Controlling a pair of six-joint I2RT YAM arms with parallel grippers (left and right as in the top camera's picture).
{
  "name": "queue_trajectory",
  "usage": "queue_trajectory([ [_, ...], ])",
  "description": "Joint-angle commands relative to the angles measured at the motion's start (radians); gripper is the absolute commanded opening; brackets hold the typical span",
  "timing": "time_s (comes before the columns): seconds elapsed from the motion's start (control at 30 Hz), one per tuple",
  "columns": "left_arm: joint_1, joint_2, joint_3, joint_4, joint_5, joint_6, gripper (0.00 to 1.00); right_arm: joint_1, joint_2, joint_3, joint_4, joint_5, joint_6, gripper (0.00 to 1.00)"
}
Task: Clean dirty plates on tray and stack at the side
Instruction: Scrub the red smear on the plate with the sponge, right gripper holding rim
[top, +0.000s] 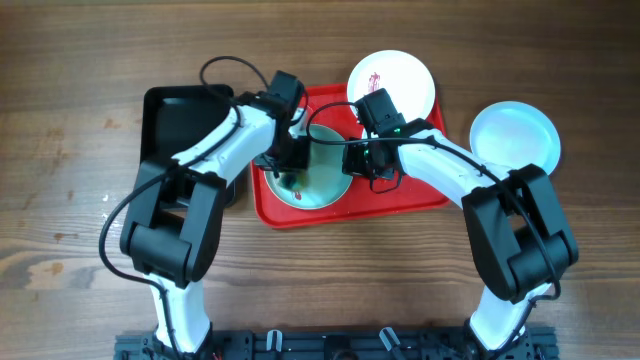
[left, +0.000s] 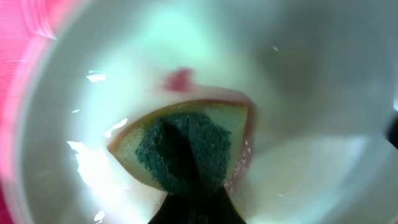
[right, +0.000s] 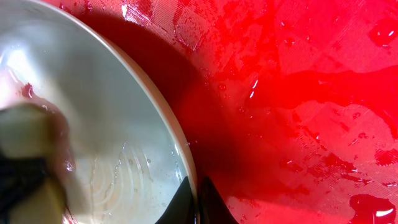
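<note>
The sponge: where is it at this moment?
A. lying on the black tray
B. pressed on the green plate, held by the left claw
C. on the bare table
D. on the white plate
B: the left wrist view shows the sponge gripped by the left claw and resting inside the green plate, just below a red smear.
</note>
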Motion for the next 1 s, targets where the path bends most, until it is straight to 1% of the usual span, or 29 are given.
queue_trajectory([
  [0.0,-0.055,0.021,-0.040,0.016,0.231,0.135,0.04,0.005,0.028,0.005,0.010,-0.018,-0.005,0.04],
  [0.1,-0.050,0.021,-0.040,0.017,0.279,0.161,0.04,0.005,0.028,0.005,0.010,-0.018,-0.005,0.04],
  [0.17,-0.047,0.021,-0.040,0.016,0.272,0.160,0.04,0.005,0.028,0.005,0.010,-0.018,-0.004,0.04],
  [0.23,-0.040,0.021,-0.040,0.019,0.234,0.131,0.04,0.005,0.028,0.005,0.010,-0.018,-0.005,0.04],
  [0.33,-0.026,0.021,-0.040,0.027,0.035,-0.004,0.04,0.005,0.028,0.005,0.010,-0.018,-0.005,0.04],
  [0.4,-0.019,0.021,-0.040,0.029,-0.134,-0.117,0.04,0.005,0.028,0.005,0.010,-0.018,-0.005,0.04],
  [0.43,-0.014,0.021,-0.040,0.028,-0.257,-0.202,0.04,0.005,0.028,0.005,0.010,-0.018,-0.005,0.04],
  [0.47,-0.013,0.021,-0.040,0.028,-0.343,-0.257,0.04,0.005,0.028,0.005,0.010,-0.018,-0.004,0.04],
  [0.53,-0.012,0.021,-0.040,0.029,-0.455,-0.325,0.04,0.005,0.028,0.005,0.010,-0.018,0.000,0.04],
  [0.63,-0.021,0.021,-0.040,0.040,-0.578,-0.378,0.04,0.005,0.028,0.005,0.010,-0.018,0.002,0.04],
  [0.8,-0.062,0.021,-0.040,0.085,-0.662,-0.379,0.04,0.005,0.028,0.005,0.010,-0.018,0.002,0.04],
  [0.97,-0.099,0.021,-0.040,0.142,-0.652,-0.370,0.04,0.005,0.028,0.005,0.010,-0.017,0.002,0.04],
])
